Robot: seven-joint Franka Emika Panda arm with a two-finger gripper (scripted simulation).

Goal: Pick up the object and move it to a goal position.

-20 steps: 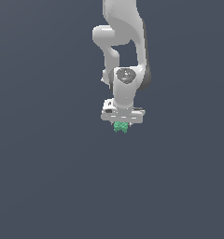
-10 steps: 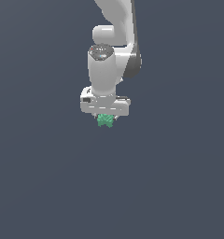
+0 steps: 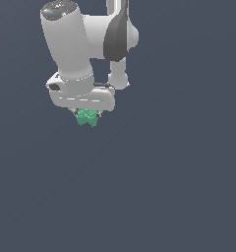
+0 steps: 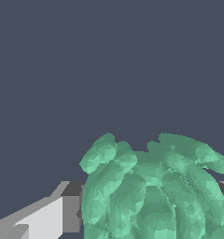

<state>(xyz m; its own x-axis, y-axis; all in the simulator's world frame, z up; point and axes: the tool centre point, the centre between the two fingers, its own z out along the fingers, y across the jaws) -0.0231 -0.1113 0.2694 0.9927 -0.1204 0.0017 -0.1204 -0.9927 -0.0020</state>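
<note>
Losing the object (image 3: 87, 117) mid-carry is the thing you should watch for: it is a lumpy, bumpy teal-green piece, so the fingers likely bear on a few high spots and not on flat faces, and any sharp swing or quick stop of the arm could let it twist or slide out. You also have no goal marker in either view, so you cannot judge from here how far the carry has to go; a long, fast traverse would raise that risk. The gripper (image 3: 88, 114) is closed around the object, which hangs just under the white hand in the exterior view and fills much of the wrist view (image 4: 153, 191), with one grey-and-white finger (image 4: 62, 207) pressed up beside it. How deep the lump sits between the fingers you cannot tell, since the fingertips show only very small below the hand in the exterior view. As for pose, the arm reaches down from the top of the exterior view, its thick last link leaning a little toward that view's left, the hand pointing downward with the object clear of anything beneath it; only plain dark ground shows around it
</note>
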